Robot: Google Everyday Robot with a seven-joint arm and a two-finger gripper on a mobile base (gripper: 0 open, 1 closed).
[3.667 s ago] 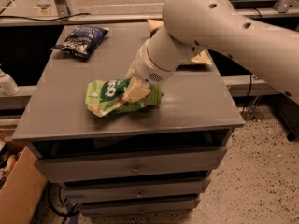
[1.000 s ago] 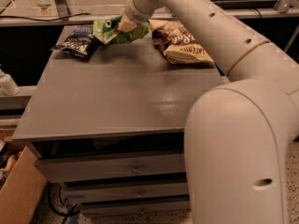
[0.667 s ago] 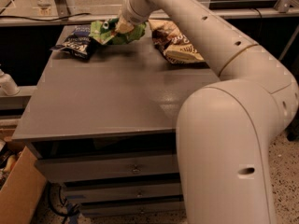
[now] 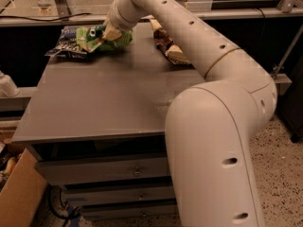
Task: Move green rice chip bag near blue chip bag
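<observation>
The green rice chip bag (image 4: 94, 38) is at the far left of the grey cabinet top (image 4: 109, 98), partly over the right side of the blue chip bag (image 4: 66, 44), which lies flat near the far left corner. My gripper (image 4: 110, 33) is shut on the green rice chip bag's right part, just right of the blue chip bag. My white arm reaches in from the lower right across the top.
A brown and cream chip bag (image 4: 168, 46) lies at the far right of the top, partly behind my arm. Drawers (image 4: 109, 171) sit under the top. A cardboard box (image 4: 19, 193) stands on the floor at the lower left.
The gripper has carried the green rice chip bag from the middle of the top to the far left, then further left until it overlaps the blue chip bag.
</observation>
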